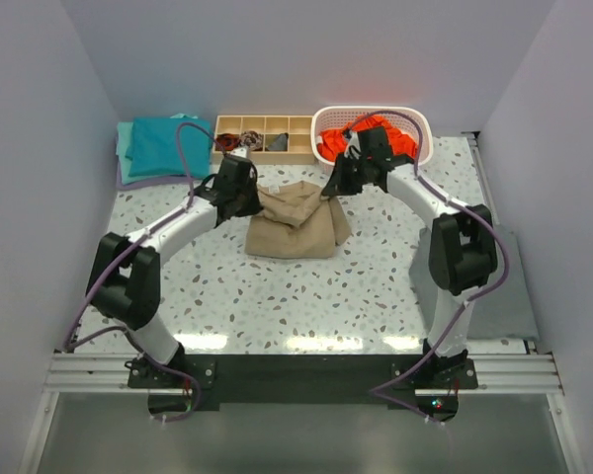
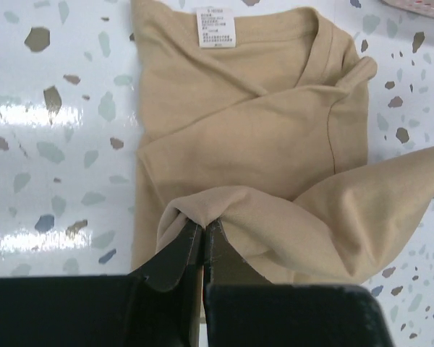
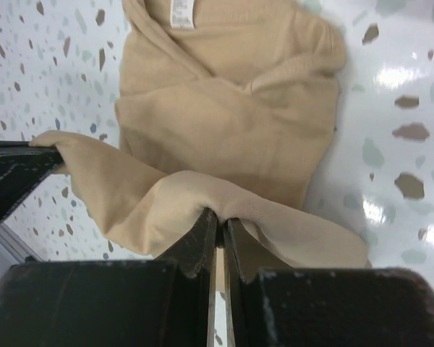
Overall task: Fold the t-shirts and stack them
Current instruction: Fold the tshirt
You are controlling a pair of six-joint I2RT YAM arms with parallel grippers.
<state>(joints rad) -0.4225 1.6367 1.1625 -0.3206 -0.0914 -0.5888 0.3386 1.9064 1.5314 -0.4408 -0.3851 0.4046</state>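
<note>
A tan t-shirt [image 1: 296, 222] lies partly folded in the middle of the table, neck label facing up [image 2: 216, 27]. My left gripper [image 2: 203, 223] is shut on a pinched edge of the tan cloth, lifted off the table. My right gripper [image 3: 220, 215] is shut on the same edge further along, and the cloth sags between the two. From above, the left gripper [image 1: 252, 195] is at the shirt's far left corner and the right gripper [image 1: 334, 185] at its far right corner. Folded teal t-shirts [image 1: 163, 146] lie at the back left. Orange-red t-shirts [image 1: 376, 133] fill a basket.
A white-and-pink laundry basket [image 1: 421, 133] stands at the back right. Beside it is a wooden divided tray [image 1: 264, 136] holding small dark rolled socks. A flat dark grey cloth [image 1: 509, 286] lies along the table's right edge.
</note>
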